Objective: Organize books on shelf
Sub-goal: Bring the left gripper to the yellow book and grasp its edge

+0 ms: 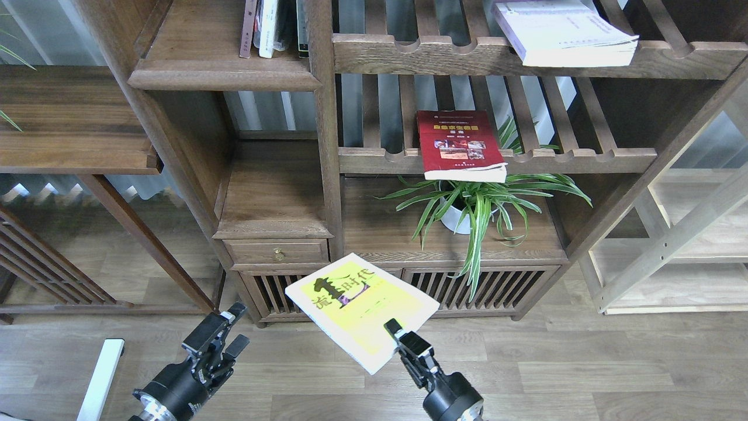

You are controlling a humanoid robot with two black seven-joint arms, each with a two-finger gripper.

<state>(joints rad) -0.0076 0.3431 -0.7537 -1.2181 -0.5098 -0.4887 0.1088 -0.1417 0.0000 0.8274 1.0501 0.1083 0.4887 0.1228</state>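
Yellow-green book [362,310] — right jaws [392,328] pinch its near edge — above floor [584,362].

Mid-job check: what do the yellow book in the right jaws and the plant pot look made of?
The yellow book looks like a paperback: glossy printed card cover, pale paper page edges showing along its near side. The plant pot is smooth and plain white, probably glazed ceramic or plastic; leaves hide most of it, so I can't tell which.

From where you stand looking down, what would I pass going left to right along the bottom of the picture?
Left gripper → yellow-green book → right gripper, clamped on that book's near edge. Above them, further right, the spider plant.
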